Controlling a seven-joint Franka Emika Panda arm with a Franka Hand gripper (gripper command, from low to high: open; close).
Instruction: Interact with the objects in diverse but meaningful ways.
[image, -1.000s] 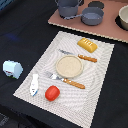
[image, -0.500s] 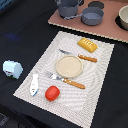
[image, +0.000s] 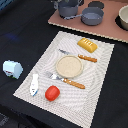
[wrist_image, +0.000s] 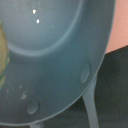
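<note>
A dark grey pot fills the wrist view from very close, with two rivets and a thin handle showing. The same kind of grey pot stands on the pink board at the back of the exterior view, beside a grey pan. On the striped placemat lie a yellow ridged bread loaf, a red tomato and a small white bottle. The white-and-blue milk carton sits off the mat on the exterior view's left. No gripper fingers show in the wrist view.
A tan plate lies mid-mat between an orange-handled knife and fork. A dark lid and a pale bowl sit on the board. The table around them is black.
</note>
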